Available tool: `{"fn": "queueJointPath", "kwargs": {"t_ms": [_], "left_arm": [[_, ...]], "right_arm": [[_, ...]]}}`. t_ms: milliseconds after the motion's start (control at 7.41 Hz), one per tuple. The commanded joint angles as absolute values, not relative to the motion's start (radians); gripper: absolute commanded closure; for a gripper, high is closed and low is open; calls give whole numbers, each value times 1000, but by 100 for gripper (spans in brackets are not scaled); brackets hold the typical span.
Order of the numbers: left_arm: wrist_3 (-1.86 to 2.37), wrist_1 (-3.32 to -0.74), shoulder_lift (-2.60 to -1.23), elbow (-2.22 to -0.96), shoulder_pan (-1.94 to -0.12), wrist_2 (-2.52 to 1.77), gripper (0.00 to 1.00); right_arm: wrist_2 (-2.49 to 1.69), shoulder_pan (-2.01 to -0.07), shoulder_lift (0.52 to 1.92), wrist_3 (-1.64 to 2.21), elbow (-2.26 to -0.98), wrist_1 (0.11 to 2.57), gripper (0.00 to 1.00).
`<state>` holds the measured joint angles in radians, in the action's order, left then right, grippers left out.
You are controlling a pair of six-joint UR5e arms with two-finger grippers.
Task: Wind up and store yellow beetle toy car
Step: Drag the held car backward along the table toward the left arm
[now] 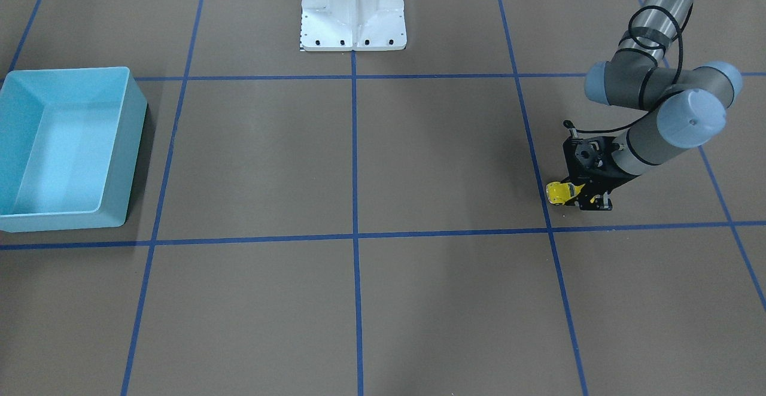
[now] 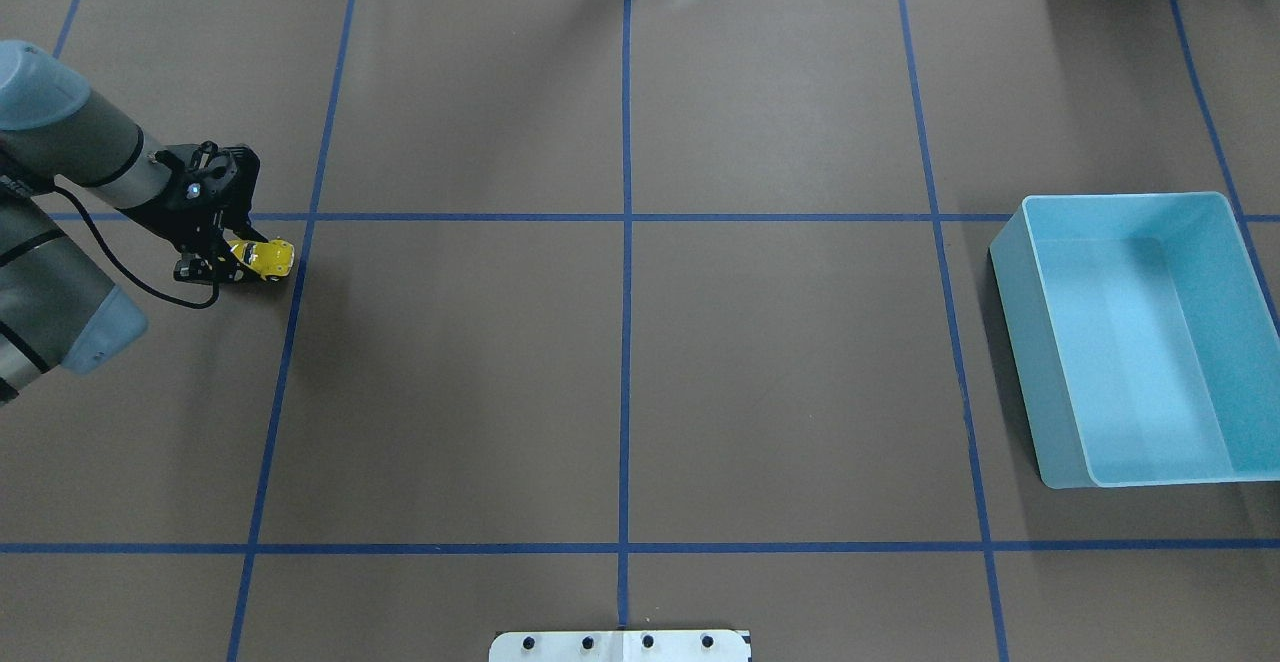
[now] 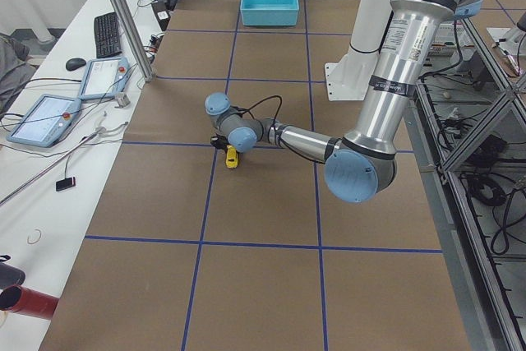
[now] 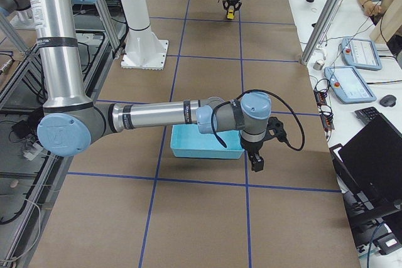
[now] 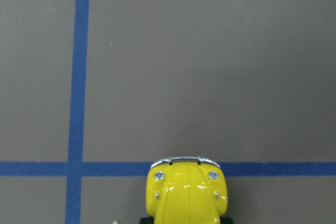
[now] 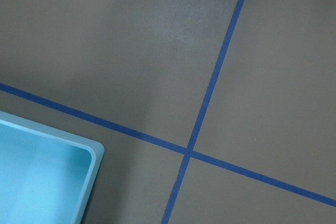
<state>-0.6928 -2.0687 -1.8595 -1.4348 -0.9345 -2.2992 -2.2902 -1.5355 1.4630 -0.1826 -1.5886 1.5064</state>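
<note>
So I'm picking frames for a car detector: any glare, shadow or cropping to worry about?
Left wrist view: yellow beetle toy car sharp, small highlights on the hood, rear cut off by the bottom edge. Front-facing view: light blue bin casts a narrow dark shadow. Right wrist view: pale sheen on the table.

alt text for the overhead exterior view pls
The left gripper holds the yellow beetle toy car on the brown table at the far left. An empty light blue bin sits at the far right.
</note>
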Motion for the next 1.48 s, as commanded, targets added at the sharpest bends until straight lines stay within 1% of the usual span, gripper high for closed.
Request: {"fn": "queueJointPath", "kwargs": {"t_ms": [0,270,540,1214,1349], "left_arm": [[-698,-2132,-1833,-1408,-939,-2307,100],[-698,-2213,-1832,-1336,-969,-2356,100],[-751,-2220,-1827,-1312,-998,-2376,100],[-784,-2267,-1770,-1311,-1032,-2411,100],[-779,-2325,-1746,-1305,-1035,-2413,1]], "right_arm": [[-2290,-1536,1463,-183,-1589,1505,0],[-2290,-1536,1463,-183,-1588,1506,0],[-2290,-1536,1463,-183,-1589,1506,0],[-2290,-1536,1463,-183,-1589,1506,0],[-2290,-1536,1462,-183,-1591,1506,0]]}}
